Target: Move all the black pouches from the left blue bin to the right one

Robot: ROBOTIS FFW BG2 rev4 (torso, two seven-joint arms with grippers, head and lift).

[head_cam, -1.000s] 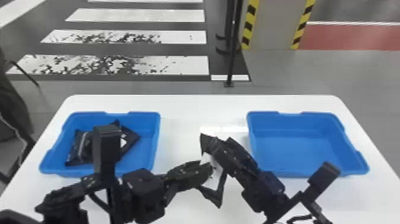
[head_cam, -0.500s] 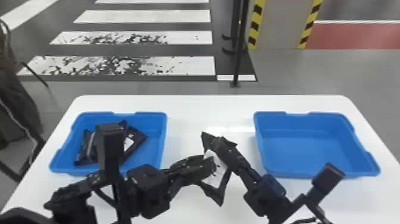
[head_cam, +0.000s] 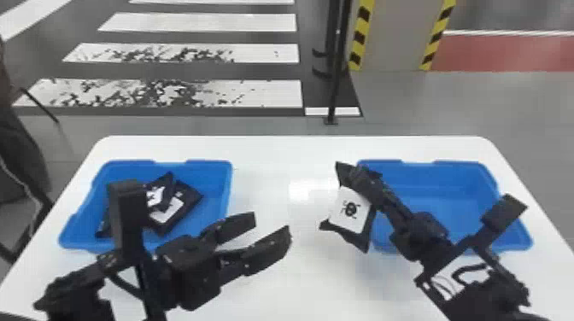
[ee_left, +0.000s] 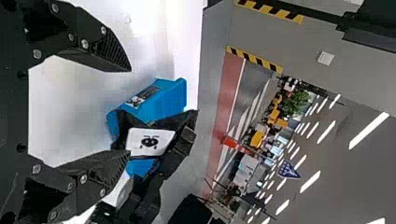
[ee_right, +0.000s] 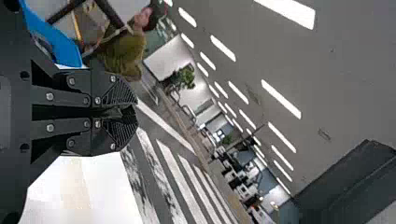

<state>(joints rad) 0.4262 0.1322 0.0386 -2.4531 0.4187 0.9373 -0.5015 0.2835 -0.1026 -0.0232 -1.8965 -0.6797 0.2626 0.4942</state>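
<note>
By the right bin (head_cam: 452, 200), right fingers (ee_right: 120, 92) pinch a pouch (head_cam: 348, 211); left fingers (head_cam: 269, 252) are spread; a weak pinch could drop it outside.

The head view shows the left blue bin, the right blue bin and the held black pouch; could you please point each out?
left blue bin (head_cam: 207, 172): head view, far wall
right blue bin (head_cam: 444, 176): head view, far wall
held black pouch (head_cam: 348, 211): head view, white label

The tabletop (head_cam: 273, 158) is gleaming glossy at its twelve o'clock; the left blue bin (head_cam: 213, 179) at nine and right blue bin (head_cam: 448, 183) at three are showing smooth plastic, the held pouch (head_cam: 356, 241) wearing a matt label (head_cam: 341, 211).
</note>
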